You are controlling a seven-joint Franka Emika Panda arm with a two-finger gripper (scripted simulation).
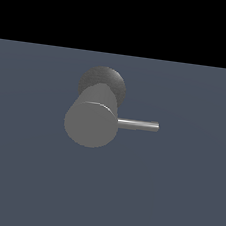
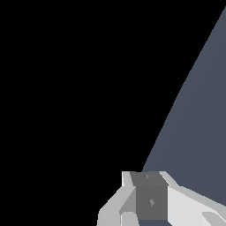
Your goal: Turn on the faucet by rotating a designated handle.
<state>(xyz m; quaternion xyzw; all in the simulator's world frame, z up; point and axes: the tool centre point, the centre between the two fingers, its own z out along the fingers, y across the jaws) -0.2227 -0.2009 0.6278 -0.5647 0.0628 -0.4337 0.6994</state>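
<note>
Faucet sits mid exterior view on blue-grey surface, handle sticking out toward exterior view's right. Your claw shows in wrist view only, nowhere near faucet; open or closed, can't tell.

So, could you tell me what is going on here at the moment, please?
Nothing is being handled yet. The faucet stands alone on the grey floor, its handle pointing toward the exterior view's right. The pincer shows only in the wrist view, with no faucet in sight there; open or shut is unclear.
</note>
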